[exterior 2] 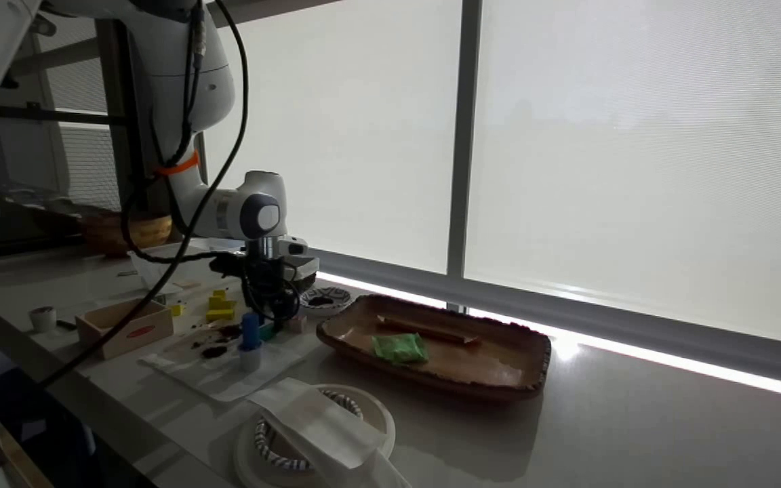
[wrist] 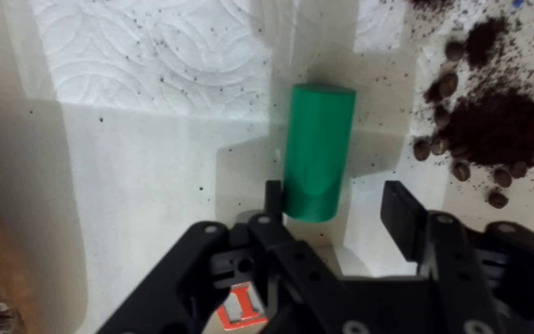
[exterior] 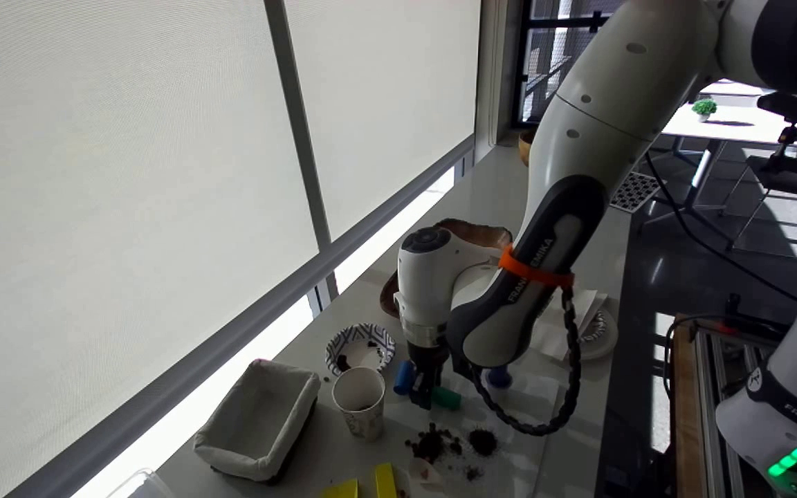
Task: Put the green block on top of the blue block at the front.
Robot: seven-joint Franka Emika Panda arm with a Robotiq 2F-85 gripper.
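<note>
The tool [wrist: 332, 199] stands wide and holds nothing. Below it the green block [wrist: 319, 148] lies on its side, one end between the fingers [wrist: 274, 197] in the wrist view, just beside one and with a clear gap to the other (whether it touches the nearer one cannot be told). It looks like a solid, smooth cylinder, so it should prove stiff, light and hard to harm, though apt to roll or slip. The steadiest hold would probably be across the curved sides, nearer the middle; setting it upright would call for a turn.

As for its destination, an upright blue block [exterior 2: 250, 331] stands in or over a small pale cup [exterior 2: 250, 359], on the tool's side toward the robot's base [exterior: 779, 422], and another blue piece [exterior: 404, 377] sits just beside the tool, toward the blinds [exterior: 129, 207]; which is meant cannot be told.

Under the tool is an embossed paper towel [wrist: 155, 79], which may shift or wrinkle if the block is dragged. Coffee grounds [wrist: 499, 130] and beans [wrist: 461, 171] lie near the tool, and grit could spoil the grip. Farther off, the worktop [exterior 2: 601, 420] carries a wooden tray [exterior 2: 445, 386]; the blinds glow behind, and a table [exterior: 744, 128] and chair [exterior: 793, 173] stand well apart.
</note>
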